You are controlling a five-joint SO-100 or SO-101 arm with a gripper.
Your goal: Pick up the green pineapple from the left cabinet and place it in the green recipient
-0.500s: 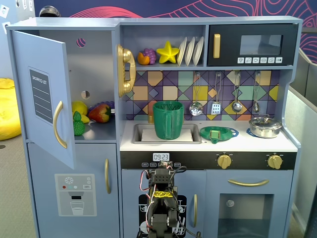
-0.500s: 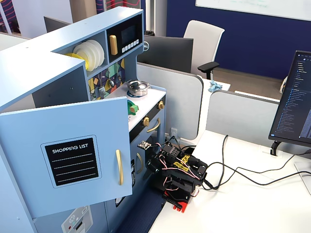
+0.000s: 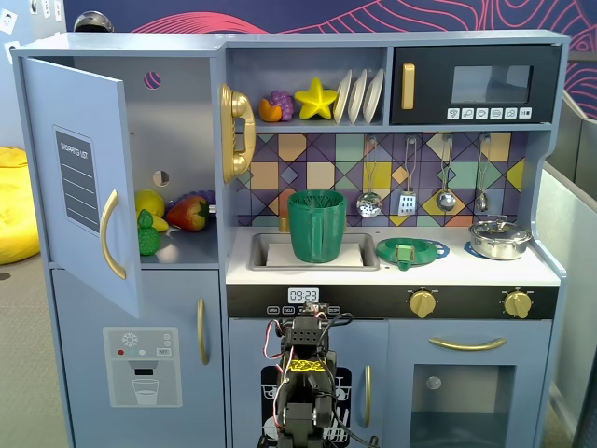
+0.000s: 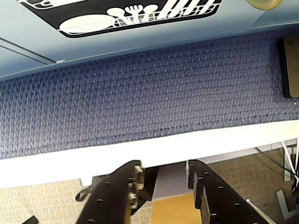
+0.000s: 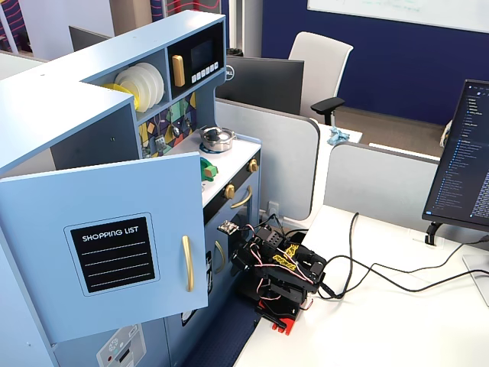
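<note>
Pineapple (image 3: 146, 232) upright at the cabinet (image 3: 177, 149) shelf's front edge.
Hand (image 4: 161, 173), jaws narrowly apart and empty, sits folded far below and to the right of the pineapple in the front fixed view.

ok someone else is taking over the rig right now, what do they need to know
Gripper: empty, jaws a little apart in the wrist view, aimed down at the blue carpet; the arm sits folded low in front of the toy kitchen.
Green pineapple: on the shelf of the left cabinet, door open, in front of the lemon and left of the strawberry.
Green cup: upright in the sink, nothing visible inside it.
Done: nothing yet.
Left: reach in, grasp the pineapple, drop it in the cup.
</note>
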